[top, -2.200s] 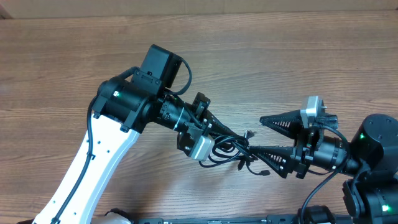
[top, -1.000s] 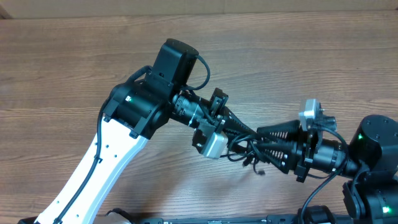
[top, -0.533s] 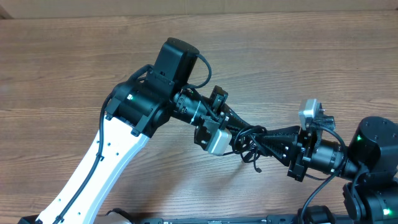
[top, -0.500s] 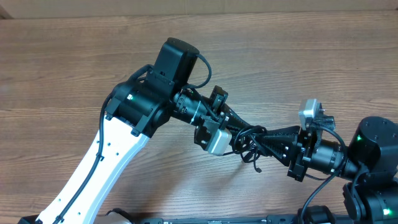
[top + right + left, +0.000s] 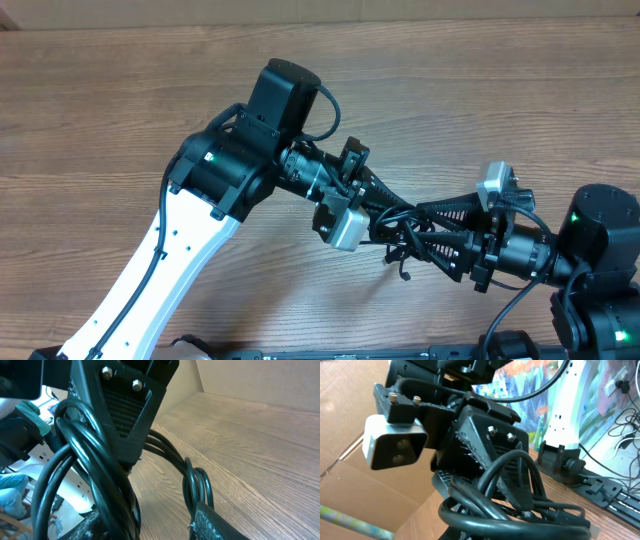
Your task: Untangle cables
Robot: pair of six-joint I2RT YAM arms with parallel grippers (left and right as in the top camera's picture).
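Left hand [image 5: 403, 211] clenched on cables [image 5: 400, 246], anchoring the knot; right hand [image 5: 424, 226] parted, straddling loops, likely to tease one free.

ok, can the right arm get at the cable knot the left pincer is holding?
Likely yes: the right pincer is open and straddles the cables hanging from the shut left pincer; nothing is between.

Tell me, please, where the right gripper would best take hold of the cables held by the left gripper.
Probably the small loop sticking out of the cables, approached from the right arm's side: the left gripper clamps the knot's far side, while this loop stands free between the fingers of the open right gripper.
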